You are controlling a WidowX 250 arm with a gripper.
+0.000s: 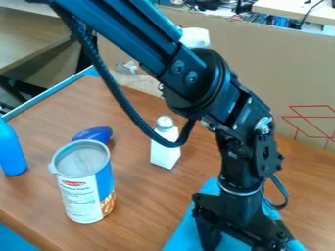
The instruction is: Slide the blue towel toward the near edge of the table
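Lying flat, a bright blue cloth point(186, 233) under the gripper point(243, 231), open or closed unclear.

Can point(83, 196) with blue-and-white label upright on wooden table point(140, 211); dark blue object point(93, 134) just behind. Blue bottle point(11, 151) at left edge. White bottle point(165, 151) right of can. Cardboard point(281, 63) with red lines behind table.

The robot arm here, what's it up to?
The black arm leans over the wooden table, its claw low at a blue cloth. Whether it grips the cloth can't be made out. A white bottle stands nearby; toward the left of the view are a can, a dark blue object just behind it and a blue bottle.
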